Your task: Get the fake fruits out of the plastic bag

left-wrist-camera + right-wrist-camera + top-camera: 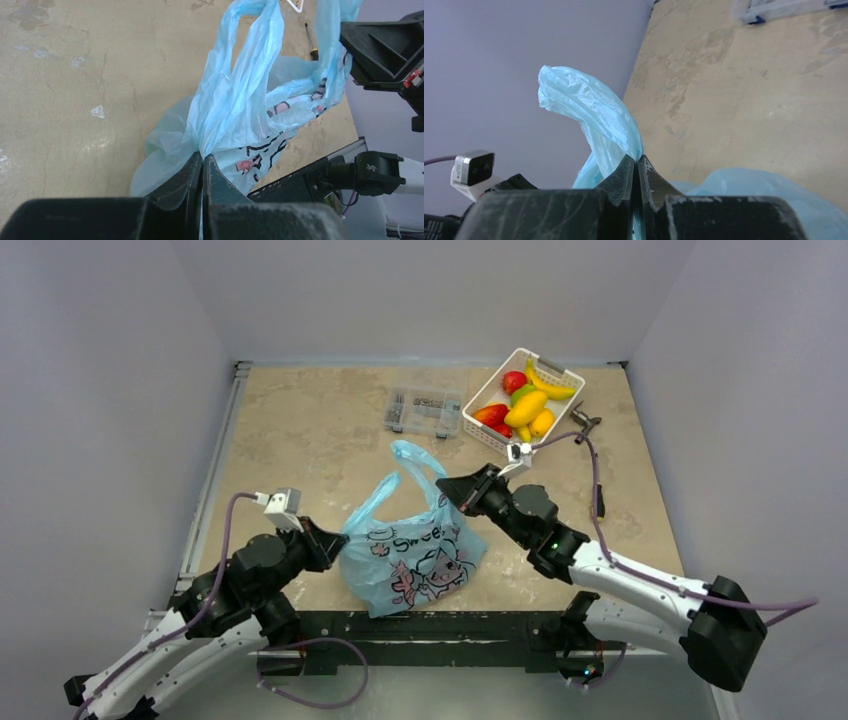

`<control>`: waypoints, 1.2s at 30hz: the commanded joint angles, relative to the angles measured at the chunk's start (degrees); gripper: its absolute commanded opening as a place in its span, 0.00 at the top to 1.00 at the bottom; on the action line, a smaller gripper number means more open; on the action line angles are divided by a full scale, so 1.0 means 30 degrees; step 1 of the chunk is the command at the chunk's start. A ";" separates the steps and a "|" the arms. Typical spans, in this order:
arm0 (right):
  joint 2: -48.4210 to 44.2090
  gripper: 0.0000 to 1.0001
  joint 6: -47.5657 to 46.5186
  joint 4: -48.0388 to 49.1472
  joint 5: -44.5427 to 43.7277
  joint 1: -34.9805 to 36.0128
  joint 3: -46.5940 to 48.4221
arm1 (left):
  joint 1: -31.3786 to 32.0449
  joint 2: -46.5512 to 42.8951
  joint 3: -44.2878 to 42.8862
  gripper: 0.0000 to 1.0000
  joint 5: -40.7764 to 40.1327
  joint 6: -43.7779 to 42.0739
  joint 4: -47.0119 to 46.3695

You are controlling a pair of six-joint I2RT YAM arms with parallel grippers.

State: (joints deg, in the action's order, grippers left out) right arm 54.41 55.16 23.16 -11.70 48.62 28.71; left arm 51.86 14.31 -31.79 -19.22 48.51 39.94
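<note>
Bag: the light blue plastic bag (415,560) sits at the near middle of the table, between the two arms, with its loops standing up.
Left gripper: the left gripper (202,159) reaches in low from the left, its jaws squeezed tight on a fold of the bag.
Right gripper: the right gripper (636,161) reaches in from the right, its jaws pinched on one loop.
Table: the tan table (300,440) has a white basket (560,370) of fruit at the far right, and a clear box (425,410) just left of it.
Room: plain grey walls (420,290).

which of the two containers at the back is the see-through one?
The flat organiser box, left of the white basket. The basket is opaque and holds fruit; the box is clear with small compartments.
</note>
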 commanded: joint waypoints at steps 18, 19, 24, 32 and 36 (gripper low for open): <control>-0.0166 1.00 -0.3858 0.1323 0.5800 -0.0094 0.1556 | -0.2140 1.0837 -0.9865 0.04 0.1927 -0.6411 0.1686; -0.0199 1.00 -0.3746 0.1336 0.5820 -0.0094 0.1515 | -0.2403 1.1428 -0.9912 0.03 0.2127 -0.6323 0.1436; -0.0346 1.00 -0.3353 0.1639 0.6002 -0.0087 0.1316 | -0.2637 1.3557 -0.9196 0.03 0.1434 -0.6080 0.0474; 0.0977 1.00 -0.1878 0.1939 0.4827 -0.0103 0.1865 | -0.3693 1.4399 -0.8673 0.92 0.2132 -0.7598 -0.1460; 0.2896 1.00 -0.1126 0.1163 0.3052 -0.0123 0.3984 | -0.4320 1.3478 -0.9644 1.00 0.0490 -0.8875 -0.0959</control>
State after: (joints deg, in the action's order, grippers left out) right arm 58.76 48.58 26.35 3.25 48.60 33.67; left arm 40.60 57.43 -56.99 -13.96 26.81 38.72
